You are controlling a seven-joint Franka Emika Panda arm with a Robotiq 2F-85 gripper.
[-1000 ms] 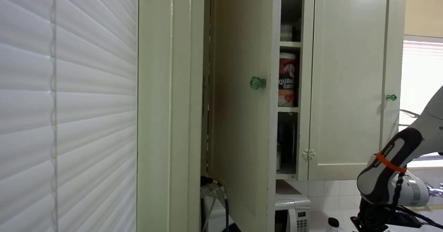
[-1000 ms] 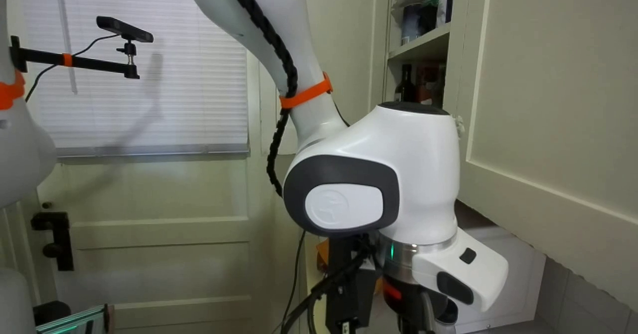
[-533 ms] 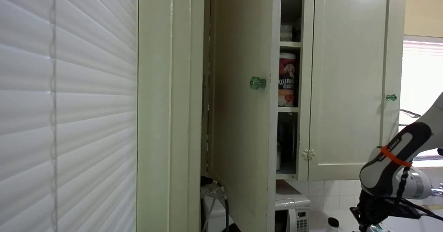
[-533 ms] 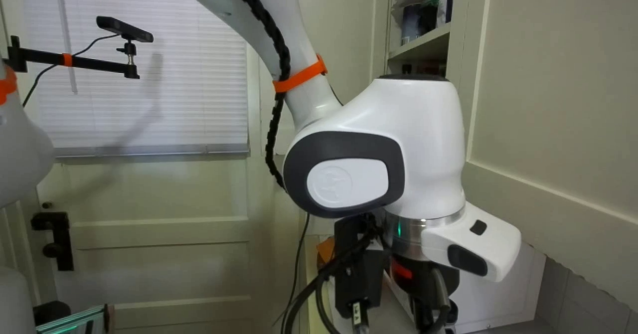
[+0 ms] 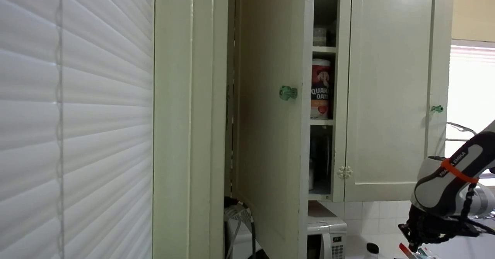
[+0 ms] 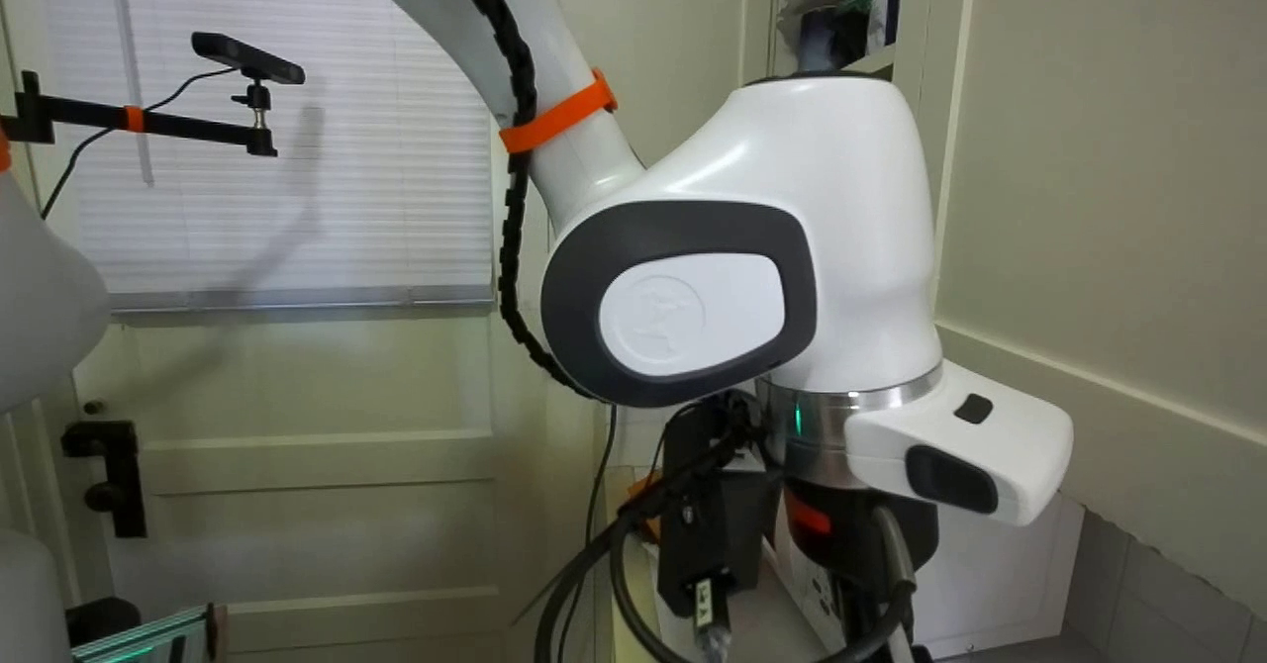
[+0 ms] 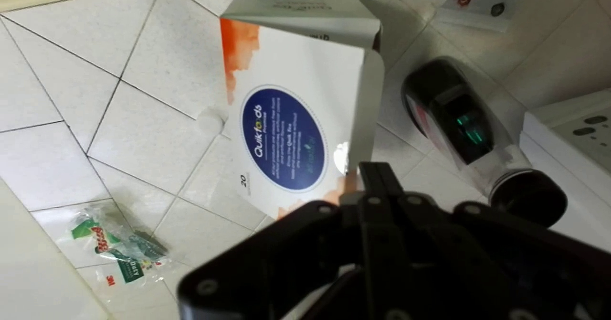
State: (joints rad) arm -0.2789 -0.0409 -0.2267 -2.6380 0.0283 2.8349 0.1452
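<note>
Narrow gap, seemingly, box (image 7: 300, 114) to bottle (image 7: 465, 119)

In the wrist view, we find the Quik Tea box (image 7: 300, 105) on the surface (image 7: 181, 62): just left of it a disc (image 7: 208, 122), lower left a 3M wrapper (image 7: 124, 249), right a bottle (image 7: 470, 133), upper right a Quik Tea sachet (image 7: 479, 2), and before its lower-right corner the claw (image 7: 375, 168).

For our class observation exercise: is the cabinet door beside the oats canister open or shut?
Open: in an exterior view, the cabinet door is swung out, with shelves and the oats canister showing past its edge.
</note>
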